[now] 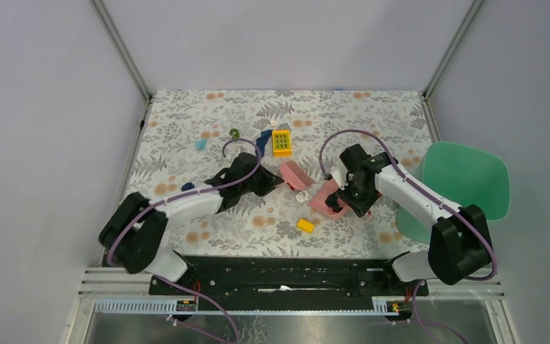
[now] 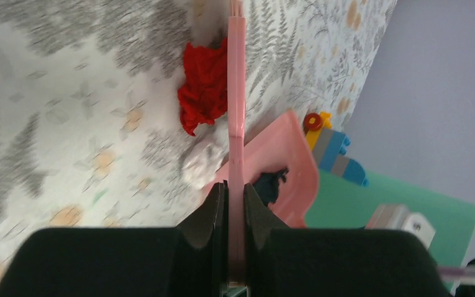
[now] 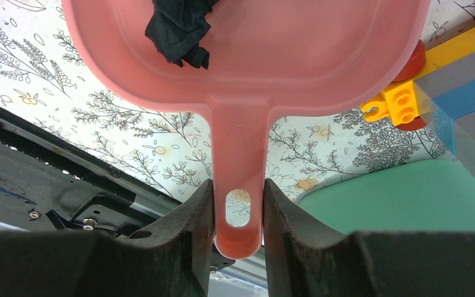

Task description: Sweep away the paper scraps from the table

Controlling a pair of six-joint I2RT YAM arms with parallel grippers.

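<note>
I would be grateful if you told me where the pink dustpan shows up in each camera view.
Top external: pink dustpan just right of centre.
Left wrist: dustpan right of centre, behind the brush.
Right wrist: dustpan fills the top, handle in the right gripper.
Shared landmark: the green bin, to the dustpan's right in all three.

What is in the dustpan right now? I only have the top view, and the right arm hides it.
Observer: One dark scrap lies inside the pink dustpan.
Operator: Is its handle gripped?
Observer: Yes, the right hand is shut on it, one finger on each side.
Operator: What lies by the brush?
Observer: The left hand clamps the pink brush; a red scrap and a white scrap lie beside it on the table.
</note>
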